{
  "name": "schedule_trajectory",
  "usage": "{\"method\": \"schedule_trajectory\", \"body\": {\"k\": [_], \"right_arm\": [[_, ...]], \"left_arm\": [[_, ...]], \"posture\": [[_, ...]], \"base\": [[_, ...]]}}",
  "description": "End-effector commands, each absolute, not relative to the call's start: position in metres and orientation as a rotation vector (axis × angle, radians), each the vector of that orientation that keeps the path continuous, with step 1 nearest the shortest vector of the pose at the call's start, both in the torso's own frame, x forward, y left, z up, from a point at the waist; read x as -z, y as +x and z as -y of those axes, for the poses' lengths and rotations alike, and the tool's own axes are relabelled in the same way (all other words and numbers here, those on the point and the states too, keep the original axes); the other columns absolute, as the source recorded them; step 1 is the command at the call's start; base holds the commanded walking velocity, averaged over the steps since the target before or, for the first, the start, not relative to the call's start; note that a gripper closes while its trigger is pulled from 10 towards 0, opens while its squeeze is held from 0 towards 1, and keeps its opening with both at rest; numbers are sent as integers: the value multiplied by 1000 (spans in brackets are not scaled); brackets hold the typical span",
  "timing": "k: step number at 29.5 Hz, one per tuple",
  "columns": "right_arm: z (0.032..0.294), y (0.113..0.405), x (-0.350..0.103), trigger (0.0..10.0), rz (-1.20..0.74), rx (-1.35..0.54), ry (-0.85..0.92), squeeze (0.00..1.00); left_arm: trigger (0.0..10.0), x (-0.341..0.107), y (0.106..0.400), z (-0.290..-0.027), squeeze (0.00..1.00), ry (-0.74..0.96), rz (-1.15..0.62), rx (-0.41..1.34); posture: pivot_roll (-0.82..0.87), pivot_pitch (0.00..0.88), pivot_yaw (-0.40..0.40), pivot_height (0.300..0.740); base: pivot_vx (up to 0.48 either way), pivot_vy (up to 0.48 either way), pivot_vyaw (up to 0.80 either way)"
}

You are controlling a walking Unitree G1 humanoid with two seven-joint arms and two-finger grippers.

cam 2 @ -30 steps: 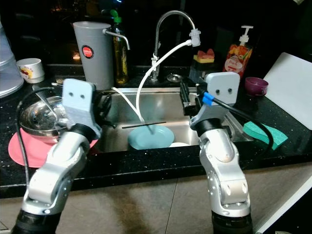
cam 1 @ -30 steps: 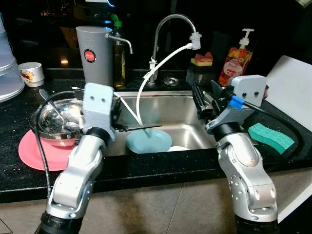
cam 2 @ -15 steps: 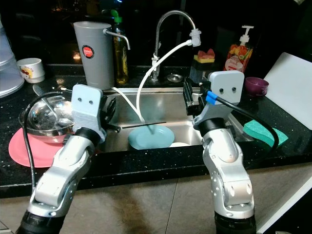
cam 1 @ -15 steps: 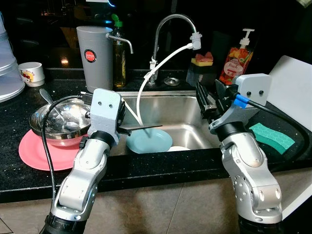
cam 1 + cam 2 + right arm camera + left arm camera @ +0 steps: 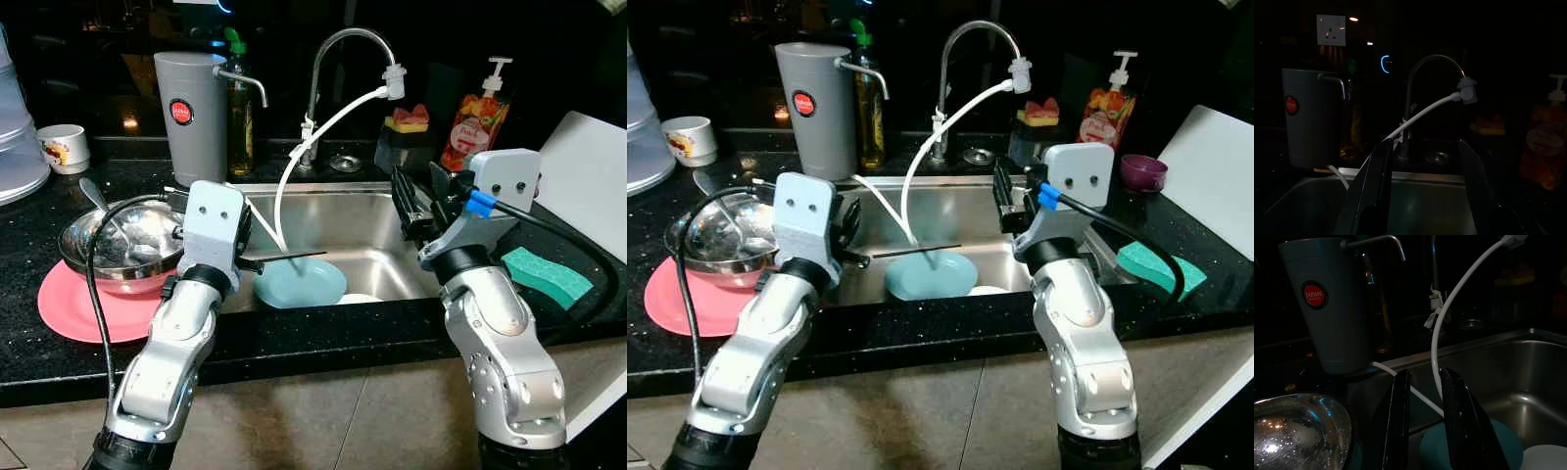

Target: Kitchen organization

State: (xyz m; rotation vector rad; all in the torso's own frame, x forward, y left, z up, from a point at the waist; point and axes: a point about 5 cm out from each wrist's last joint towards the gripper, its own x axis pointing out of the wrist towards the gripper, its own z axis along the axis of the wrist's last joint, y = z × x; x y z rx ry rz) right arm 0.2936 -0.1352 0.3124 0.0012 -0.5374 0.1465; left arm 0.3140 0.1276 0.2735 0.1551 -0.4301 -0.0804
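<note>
Grippers hover at the sink's near edge — left gripper (image 5: 1422, 426) fingers narrowly parted, right gripper (image 5: 1422, 191) spread wide, both empty. Beyond, the blue plate (image 5: 300, 284) lies in the sink (image 5: 343, 211): probably wet, slippery, breakable — best pinched at its rim.

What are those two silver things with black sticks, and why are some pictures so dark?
Those are a robot's two arms. Each ends in a claw of two black fingers: the left claw and the right claw, both open and holding nothing. The two bright pictures come from cameras on its head, looking down at a sink. The dark ones come from cameras on its wrists. A blue plate lies in the sink. On the counter, a metal bowl sits on a pink plate, and a green sponge lies to the right.
</note>
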Motion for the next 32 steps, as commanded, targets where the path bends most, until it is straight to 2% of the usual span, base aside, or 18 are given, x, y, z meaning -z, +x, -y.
{"method": "schedule_trajectory", "body": {"k": [1, 32], "right_arm": [[135, 291, -311, 10000, 533, -152, -4, 0], [135, 293, -313, 10000, 537, -154, -8, 0]], "left_arm": [[10000, -274, 314, -126, 0, 168, 445, 88], [10000, -278, 319, -131, 0, 175, 463, 71]], "posture": [[44, 92, -71, 740], [45, 81, -76, 740]], "base": [[0, 0, 0], [0, 0, 0]]}}
